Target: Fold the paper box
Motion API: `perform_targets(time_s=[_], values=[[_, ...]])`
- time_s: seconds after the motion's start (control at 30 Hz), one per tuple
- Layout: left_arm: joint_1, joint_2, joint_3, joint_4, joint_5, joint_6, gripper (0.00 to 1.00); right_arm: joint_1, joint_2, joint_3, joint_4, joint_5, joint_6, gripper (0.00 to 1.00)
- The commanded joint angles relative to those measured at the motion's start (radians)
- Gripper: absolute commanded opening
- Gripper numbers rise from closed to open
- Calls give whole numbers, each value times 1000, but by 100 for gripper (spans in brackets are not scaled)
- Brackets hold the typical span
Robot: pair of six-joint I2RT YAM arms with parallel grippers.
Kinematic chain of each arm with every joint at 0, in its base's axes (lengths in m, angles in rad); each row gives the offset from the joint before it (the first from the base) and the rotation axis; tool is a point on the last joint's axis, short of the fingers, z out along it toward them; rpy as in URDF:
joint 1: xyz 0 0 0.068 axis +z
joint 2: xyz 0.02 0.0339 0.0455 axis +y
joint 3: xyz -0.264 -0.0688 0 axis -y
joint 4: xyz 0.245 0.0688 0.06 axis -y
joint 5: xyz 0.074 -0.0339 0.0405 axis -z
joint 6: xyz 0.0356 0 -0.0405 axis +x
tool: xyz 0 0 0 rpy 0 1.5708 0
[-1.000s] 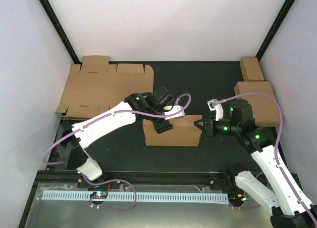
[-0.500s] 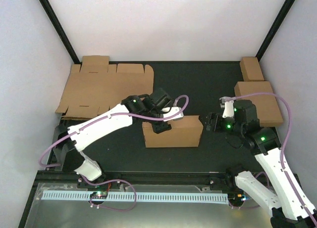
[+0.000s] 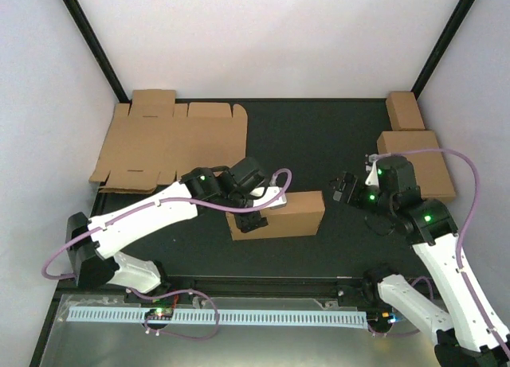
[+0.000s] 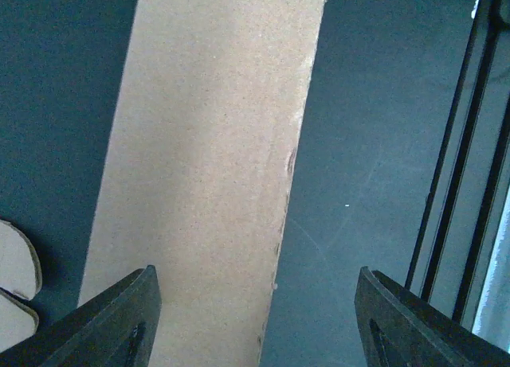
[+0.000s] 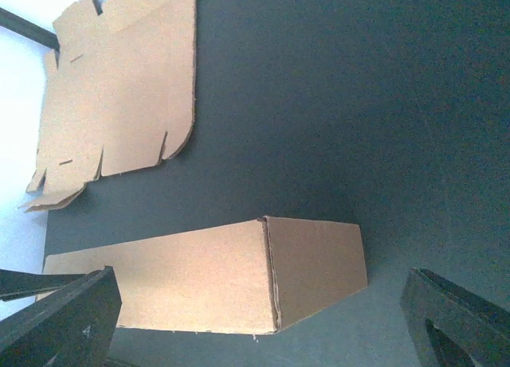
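The paper box [image 3: 279, 214] stands folded on the black mat in mid-table, its right end turned slightly toward the back. My left gripper [image 3: 253, 216] hovers over its left end. From the left wrist, a long cardboard face [image 4: 207, 184] runs under the left finger [image 4: 119, 319]. The other finger is over bare mat, and the jaws are wide apart and clamp nothing. My right gripper [image 3: 344, 188] is open, off the box's right end and apart from it. In its wrist view the box [image 5: 239, 279] lies between the spread fingers [image 5: 72, 319].
Flat die-cut cardboard sheets [image 3: 171, 140] lie at the back left and also show from the right wrist [image 5: 119, 96]. A folded brown box sits by the right wall, with a smaller one [image 3: 405, 110] behind it. A black rail [image 4: 478, 144] runs along the table's near edge.
My right gripper opened and pulled back to the right, away from the box's end. The left arm swung nearer, and the box turned slightly, its left end coming nearer.
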Motion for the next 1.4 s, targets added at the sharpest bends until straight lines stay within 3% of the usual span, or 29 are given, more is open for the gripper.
perform_targets(time_s=[0.0, 0.37, 0.5, 0.73, 0.93, 1.37], values=[[-3, 10, -19, -6, -22, -27, 72, -1, 1, -19, 7, -26, 51, 100], [-5, -29, 60, 0, -23, -33, 99, 0, -41, -75, 70, -82, 36, 100], [13, -23, 64, 7, -38, -30, 99, -1, -40, -88, 94, -106, 36, 100], [90, 99, 183, -84, 62, 6, 99, -1, -35, -90, 99, -115, 27, 100], [105, 188, 230, -125, 135, 45, 99, -1, -40, -95, 102, -121, 19, 100], [110, 264, 250, -146, 153, 70, 99, -1, -32, -104, 120, -135, -1, 100]])
